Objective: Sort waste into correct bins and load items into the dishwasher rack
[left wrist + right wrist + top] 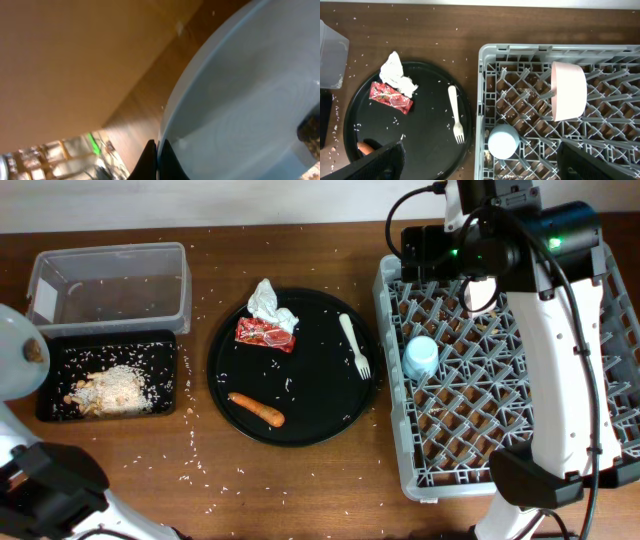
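Pale grey-white round plate point(240, 100), rim clenched by the left gripper point(158, 157), hangs beside the shallow black rectangular tray point(165, 405), probably to shed its brown scrap point(33, 350). Right gripper point(480, 150) hovers released above the grey plastic pegged crate point(405, 470).

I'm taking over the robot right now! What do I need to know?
Left gripper shut on the plate, a brown scrap on it.
Right gripper open above the dishwasher rack.
Blue cup and pink bowl are loaded.
Rice pile lies in the black rectangular tray.
Left to do: tissue, red wrapper, carrot, fork on the round tray, plus the plate.
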